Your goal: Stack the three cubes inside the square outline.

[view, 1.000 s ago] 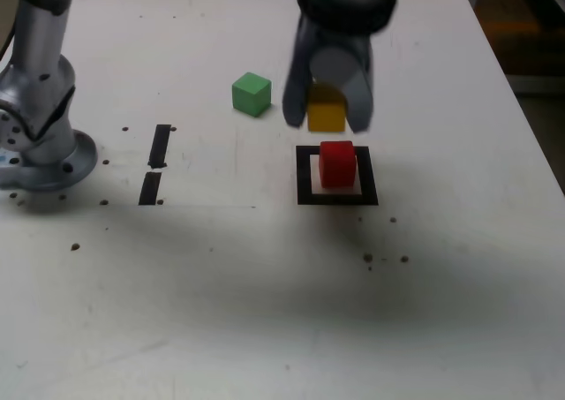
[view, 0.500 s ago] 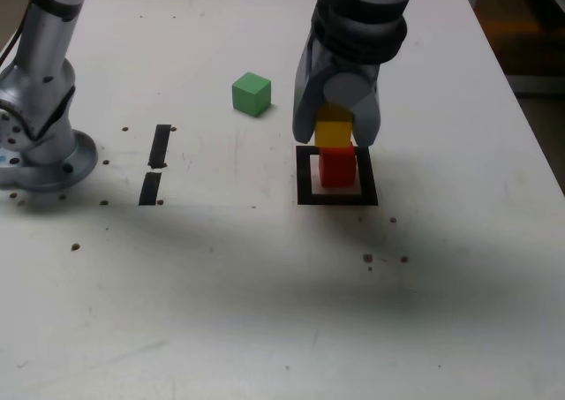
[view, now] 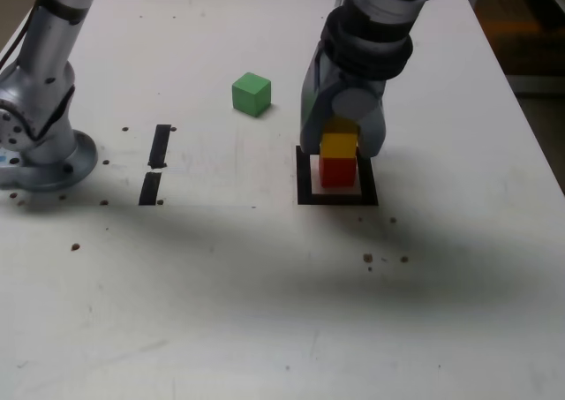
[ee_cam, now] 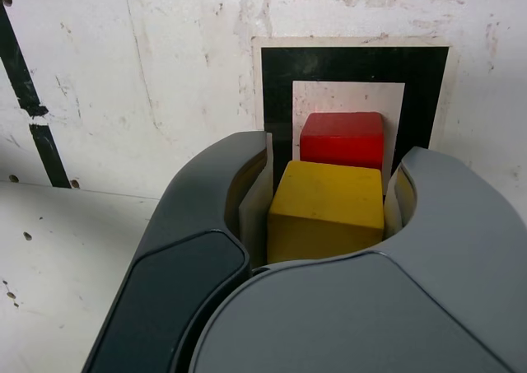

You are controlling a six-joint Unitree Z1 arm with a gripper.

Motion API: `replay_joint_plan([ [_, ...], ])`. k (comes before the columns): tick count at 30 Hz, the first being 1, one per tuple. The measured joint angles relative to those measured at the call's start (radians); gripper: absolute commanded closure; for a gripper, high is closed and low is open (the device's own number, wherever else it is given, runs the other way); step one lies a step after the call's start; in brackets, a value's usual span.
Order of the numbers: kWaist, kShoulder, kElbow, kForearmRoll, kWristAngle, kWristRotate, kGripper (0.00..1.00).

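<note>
Exterior view: the end effector (view: 342, 144) is clamped on the yellow cube (view: 338, 145), which is just above the red cube (view: 336, 171) inside the square outline (view: 305, 177); the green cube (view: 251, 94) lies apart on the surface (view: 265, 285).

Wrist view — fingers (ee_cam: 255, 208) flank the yellow cube (ee_cam: 325, 211).

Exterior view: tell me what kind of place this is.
Probably a robotics lab test bench: an arm's base is fixed to a scuffed white table marked with tape strips and a square outline, and a gripper holds a yellow cube over a red one.
</note>
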Motion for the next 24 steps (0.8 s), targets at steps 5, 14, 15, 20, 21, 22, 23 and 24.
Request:
replay_joint_plan([
  [5, 0.003, 0.000, 0.003, 0.000, -0.003, 0.006, 0.71],
  [14, 0.016, 0.028, 0.007, -0.010, -0.017, 0.026, 0.60],
  [15, 0.017, 0.029, 0.007, -0.012, -0.019, 0.028, 0.60],
  [20, 0.018, 0.030, 0.007, -0.018, -0.021, 0.030, 0.55],
  [21, 0.018, 0.030, 0.007, -0.018, -0.021, 0.030, 0.51],
  [22, 0.018, 0.030, 0.007, -0.018, -0.021, 0.030, 0.46],
  [23, 0.018, 0.030, 0.007, -0.018, -0.021, 0.031, 0.39],
  [24, 0.018, 0.030, 0.007, -0.018, -0.021, 0.031, 0.30],
])
